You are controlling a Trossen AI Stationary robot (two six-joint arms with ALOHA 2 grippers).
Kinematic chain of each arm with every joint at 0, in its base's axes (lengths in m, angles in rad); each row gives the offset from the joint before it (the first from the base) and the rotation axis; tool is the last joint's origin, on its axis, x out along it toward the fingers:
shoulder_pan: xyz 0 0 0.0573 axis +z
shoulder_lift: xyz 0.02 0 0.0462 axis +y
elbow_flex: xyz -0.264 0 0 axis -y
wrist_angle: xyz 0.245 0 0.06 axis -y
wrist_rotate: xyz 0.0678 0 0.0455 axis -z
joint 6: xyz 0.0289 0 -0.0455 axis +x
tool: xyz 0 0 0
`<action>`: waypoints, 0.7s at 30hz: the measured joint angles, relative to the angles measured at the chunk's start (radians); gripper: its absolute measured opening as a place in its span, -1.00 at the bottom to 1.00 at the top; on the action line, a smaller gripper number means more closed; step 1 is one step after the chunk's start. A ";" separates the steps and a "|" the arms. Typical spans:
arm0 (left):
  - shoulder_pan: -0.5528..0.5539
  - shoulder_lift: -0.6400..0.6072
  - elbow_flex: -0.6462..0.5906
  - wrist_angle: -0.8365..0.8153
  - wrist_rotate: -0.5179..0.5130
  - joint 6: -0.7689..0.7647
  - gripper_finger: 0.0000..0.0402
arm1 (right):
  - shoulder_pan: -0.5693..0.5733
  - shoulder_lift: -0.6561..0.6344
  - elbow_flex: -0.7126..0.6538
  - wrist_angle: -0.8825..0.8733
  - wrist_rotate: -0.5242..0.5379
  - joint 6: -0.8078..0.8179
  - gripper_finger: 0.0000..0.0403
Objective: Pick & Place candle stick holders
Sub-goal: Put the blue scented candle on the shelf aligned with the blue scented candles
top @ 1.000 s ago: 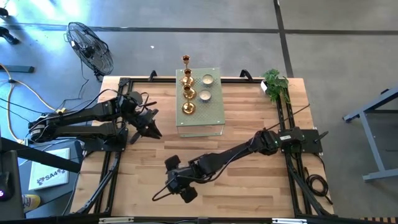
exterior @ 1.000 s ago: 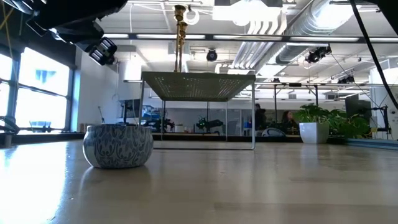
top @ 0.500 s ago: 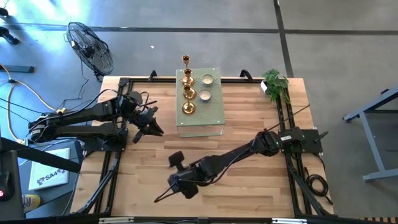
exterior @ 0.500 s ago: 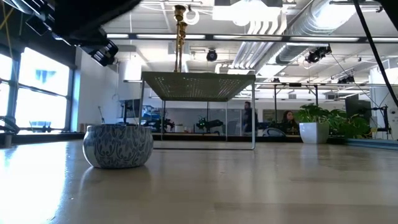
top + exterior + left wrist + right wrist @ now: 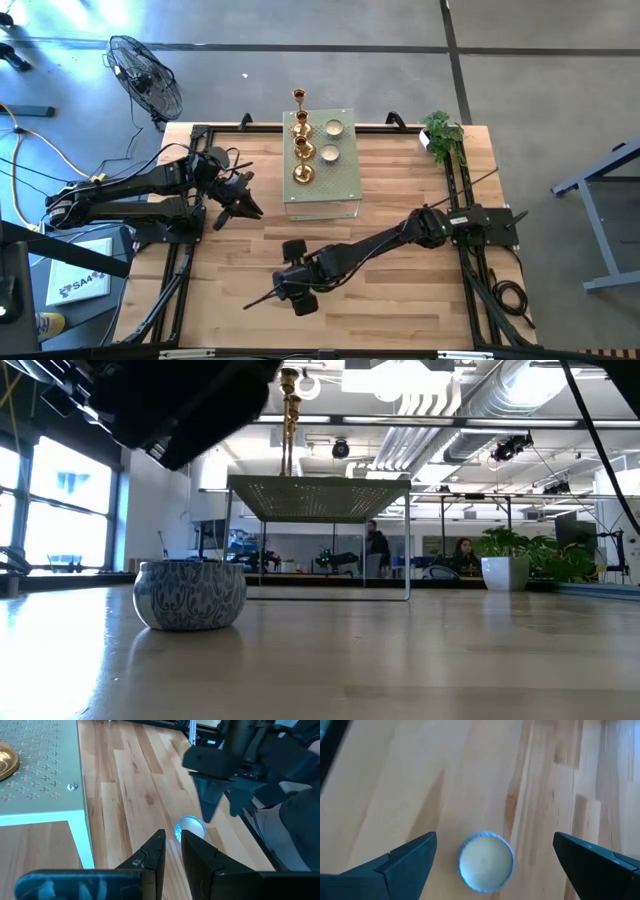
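1. The right gripper [image 5: 298, 291] is over the front middle of the desk [image 5: 400, 290]. Its two fingers are spread wide apart, and it holds nothing.
2. In the right wrist view, a small round cup [image 5: 485, 861] sits on the wood right between the two spread fingers [image 5: 405, 857]. It is not touching either one.
3. In the low view the same cup [image 5: 190, 594] stands on the desk at the left. It has a blue and white pattern on its side.
4. The left gripper [image 5: 243, 204] is at about 10 o'clock from the right gripper, just beside the pale green stand [image 5: 322, 180]. Its fingers [image 5: 155, 857] are close together with only a thin gap, and they hold nothing.
5. The pale green stand is at 12 o'clock from the right gripper, at the back middle of the desk.
6. Three gold candle stick holders [image 5: 301, 148] stand in a row along the left part of the stand.
7. Two cream-white cups [image 5: 332, 128] sit to the right of the gold ones on the stand.
8. A green plant [image 5: 442, 135] is at the back right corner of the desk.
9. A fan [image 5: 146, 76] stands on the floor beyond the back left corner.
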State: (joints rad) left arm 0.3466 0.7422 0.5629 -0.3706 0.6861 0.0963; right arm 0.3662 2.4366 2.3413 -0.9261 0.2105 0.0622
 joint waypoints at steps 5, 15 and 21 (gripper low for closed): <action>0.000 0.000 0.000 -0.012 0.000 0.000 -0.70 | -0.012 0.008 0.000 -0.045 -0.019 0.048 0.97; 0.000 0.000 -0.001 -0.037 0.003 -0.001 -0.70 | -0.015 0.029 -0.022 -0.047 -0.076 0.072 0.97; 0.000 0.000 -0.001 -0.042 0.004 -0.003 -0.70 | -0.022 0.032 -0.095 0.002 -0.129 0.101 0.97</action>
State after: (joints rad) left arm 0.3465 0.7422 0.5617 -0.4126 0.6898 0.0933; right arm 0.3447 2.4687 2.2460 -0.9240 0.0817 0.1634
